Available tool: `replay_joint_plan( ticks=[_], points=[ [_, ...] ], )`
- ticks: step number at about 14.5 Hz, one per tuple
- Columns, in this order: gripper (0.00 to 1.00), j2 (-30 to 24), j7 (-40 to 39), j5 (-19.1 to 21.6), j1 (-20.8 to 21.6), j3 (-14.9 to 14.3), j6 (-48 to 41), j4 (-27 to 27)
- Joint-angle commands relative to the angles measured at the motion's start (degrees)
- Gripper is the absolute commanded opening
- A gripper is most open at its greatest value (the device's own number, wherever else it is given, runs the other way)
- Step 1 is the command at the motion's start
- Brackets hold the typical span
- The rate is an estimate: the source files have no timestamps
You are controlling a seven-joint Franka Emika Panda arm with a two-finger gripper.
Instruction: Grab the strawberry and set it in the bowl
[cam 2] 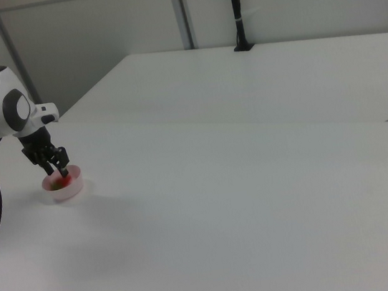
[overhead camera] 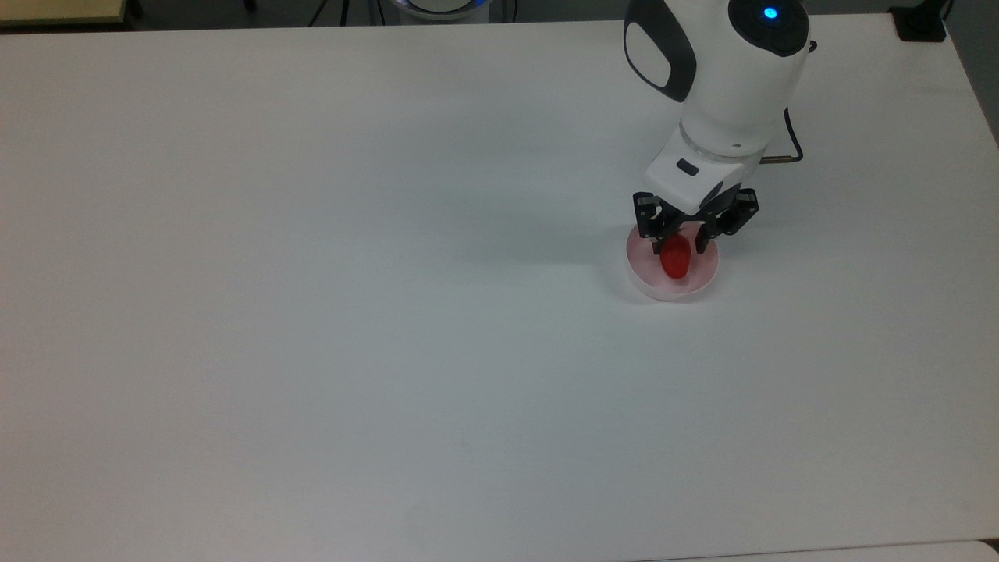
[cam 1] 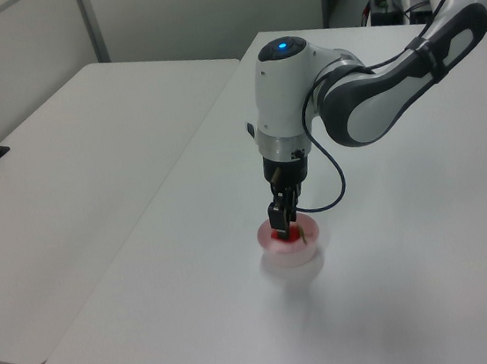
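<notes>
Inside the bowl's [overhead camera: 706, 282] rim, fingers [overhead camera: 702, 238] flank the strawberry [overhead camera: 675, 258].

the arm reaches down, its hand [overhead camera: 677, 234] pointing downward, fingers slightly parted.

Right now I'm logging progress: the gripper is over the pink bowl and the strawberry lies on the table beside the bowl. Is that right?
Not quite. The gripper is over the pink bowl, but the strawberry is not on the table beside it: the top view shows it inside the bowl's rim, just under the fingers. The left view shows red inside the bowl too.
</notes>
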Motion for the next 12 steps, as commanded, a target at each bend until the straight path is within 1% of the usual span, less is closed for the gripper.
replay_joint_plan(
  ticks=[1,2,4,7,8,10,12],
  points=[
    [1.00,-2.7,1.3,-1.0,0.1,-0.8,0.4,-0.3],
    [1.00,-4.2,1.0,-1.0,-0.2,-1.2,0.3,-0.5],
    [1.00,-7.4,0.4,-1.4,-2.7,-1.3,-3.4,-0.7],
    [1.00,-12.6,-6.6,-1.2,-6.9,-1.2,-13.8,-1.1],
    [1.00,-14.7,-9.9,-0.9,-9.1,-1.2,-17.8,-1.5],
    [1.00,-18.4,-14.4,-0.8,-12.1,-1.2,-20.5,-4.6],
    [1.00,-23.0,-17.5,-0.3,-15.7,-1.2,-20.6,-9.0]
  ],
)
